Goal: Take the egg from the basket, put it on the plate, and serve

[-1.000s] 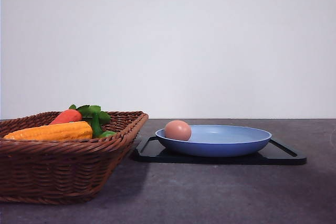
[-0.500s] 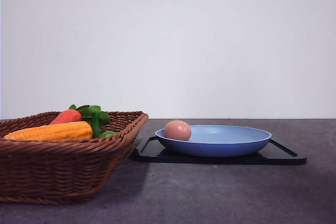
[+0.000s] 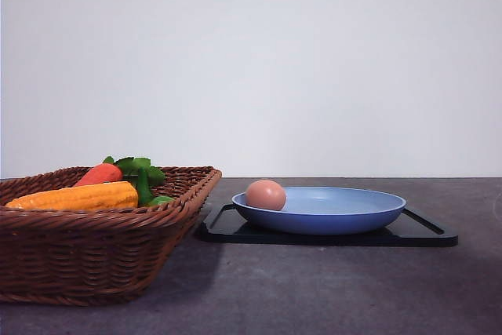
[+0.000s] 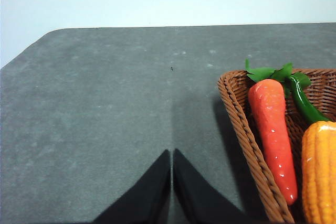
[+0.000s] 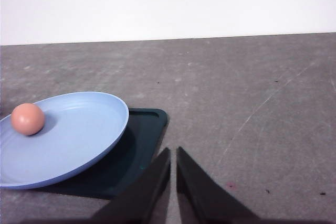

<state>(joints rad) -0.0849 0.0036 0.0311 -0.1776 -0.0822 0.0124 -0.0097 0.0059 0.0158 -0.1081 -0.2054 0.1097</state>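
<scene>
The pinkish-brown egg (image 3: 266,194) (image 5: 28,119) lies in the light-blue plate (image 3: 345,213) (image 5: 79,135), at its left side. The plate rests on a black tray (image 3: 427,233) (image 5: 139,150). The brown wicker basket (image 3: 86,256) (image 4: 247,129) stands left of the plate, holding a carrot (image 3: 100,173) (image 4: 270,129) and a corn cob (image 3: 78,196) (image 4: 319,171). My left gripper (image 4: 171,156) is shut over bare table beside the basket. My right gripper (image 5: 173,153) is shut over the table just beside the tray's corner, holding nothing.
A green pepper (image 4: 304,100) lies in the basket beside the carrot and corn. The grey table (image 3: 314,288) ends at a white wall behind, and its rounded corner (image 4: 50,32) shows in the left wrist view.
</scene>
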